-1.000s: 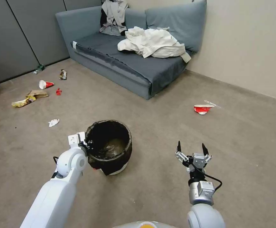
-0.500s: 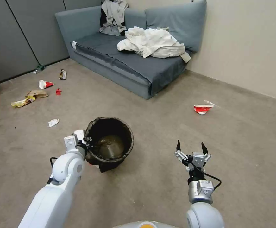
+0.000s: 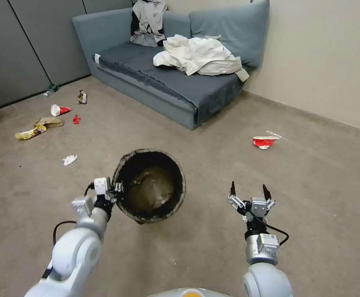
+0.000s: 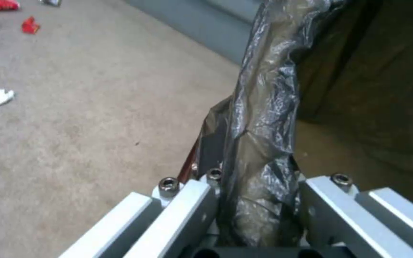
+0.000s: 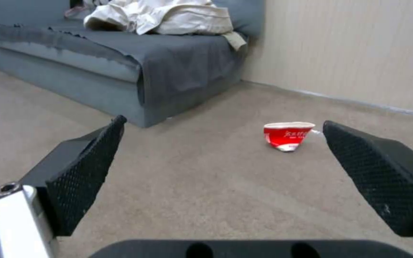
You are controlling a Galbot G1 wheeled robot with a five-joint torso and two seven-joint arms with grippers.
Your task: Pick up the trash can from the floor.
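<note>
Left end effector (image 3: 114, 193) clamps the trash can (image 3: 153, 185) rim.

The left gripper (image 3: 116, 193), clamped on the rim, has drawn back toward the robot. The trash can (image 3: 150, 186) has risen off the floor (image 3: 213, 243) and tilted, its mouth now facing the head camera.

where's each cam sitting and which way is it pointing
Head: up high, looking forward and down at the floor and sofa; both arms show.
Left wrist: behind the left claw, shut on the trash can rim.
Right wrist: behind the open right claw, facing a red cup.
Shared: sofa, cup, carpet.
</note>
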